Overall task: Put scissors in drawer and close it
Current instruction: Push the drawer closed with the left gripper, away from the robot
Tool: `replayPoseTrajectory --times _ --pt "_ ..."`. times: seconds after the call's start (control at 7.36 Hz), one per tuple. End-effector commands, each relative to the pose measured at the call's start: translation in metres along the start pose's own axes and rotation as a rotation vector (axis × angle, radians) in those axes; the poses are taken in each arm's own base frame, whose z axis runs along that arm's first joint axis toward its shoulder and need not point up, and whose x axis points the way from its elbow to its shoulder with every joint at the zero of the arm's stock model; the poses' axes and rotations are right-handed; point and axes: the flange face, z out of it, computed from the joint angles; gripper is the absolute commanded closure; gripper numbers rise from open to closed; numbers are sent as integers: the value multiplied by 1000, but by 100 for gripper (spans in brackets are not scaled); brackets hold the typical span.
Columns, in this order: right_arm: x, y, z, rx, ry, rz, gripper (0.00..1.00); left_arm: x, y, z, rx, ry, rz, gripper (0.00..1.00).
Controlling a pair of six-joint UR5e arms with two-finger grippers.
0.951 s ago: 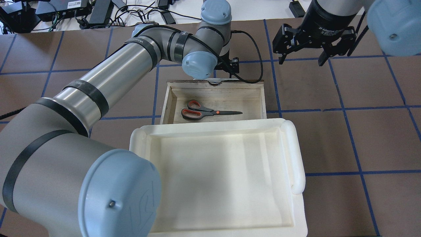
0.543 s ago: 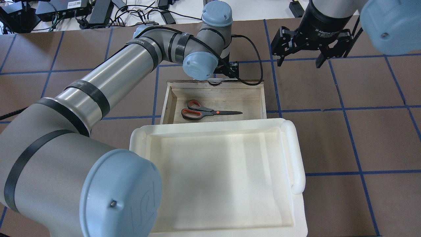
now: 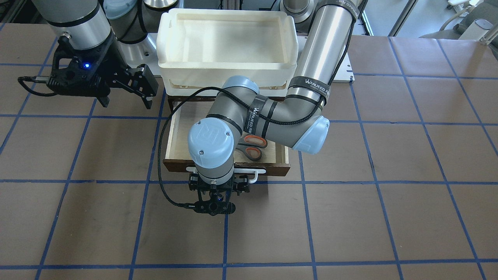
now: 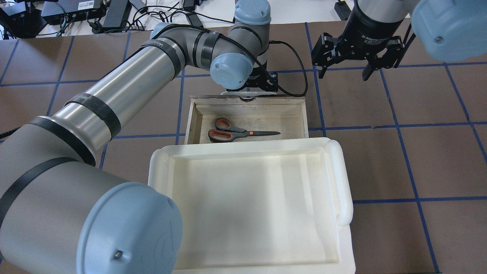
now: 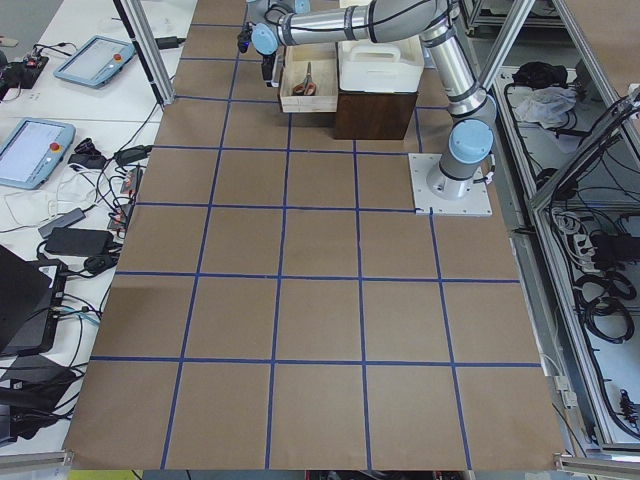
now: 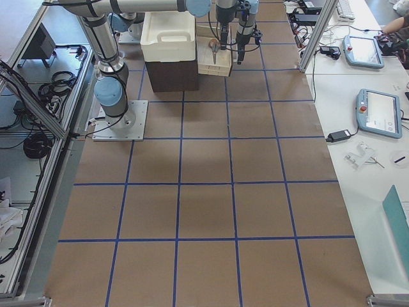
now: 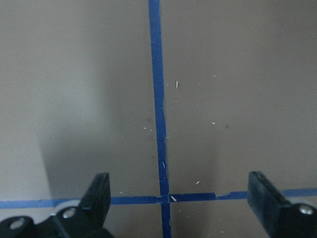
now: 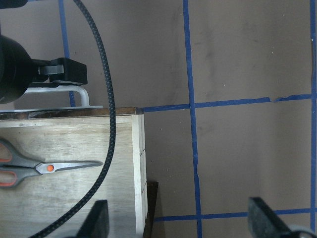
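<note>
Brown table (image 4: 380,152) with blue tape grid. Drawer (image 4: 291,116) stands open, scissors (image 4: 237,133) lying flat inside, blades toward robot's right. Left gripper (image 7: 181,186) spread, empty, just beside white handle (image 3: 257,171). Right gripper (image 4: 344,74) spread, empty, above table off drawer's right side.

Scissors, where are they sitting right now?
In the overhead view the scissors lie flat inside the open drawer, handles toward its left wall, blades pointing right, close to the far rim of the white foam tray.
</note>
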Motion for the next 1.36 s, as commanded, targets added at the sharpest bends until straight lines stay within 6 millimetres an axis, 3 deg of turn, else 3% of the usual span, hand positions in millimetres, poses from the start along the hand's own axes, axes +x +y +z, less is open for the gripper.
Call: replayPoseTrajectory --times 0.0,0.41,1.22 --pt "1 -1 2 -2 7 1 0 1 16 -10 -32 -12 -1 0" --pt "-1 -1 1 0 -5 1 0 -9 52 -1 -95 -36 5 0" --pt "0 -3 3 2 2 1 0 -21 89 -13 -169 -65 10 0"
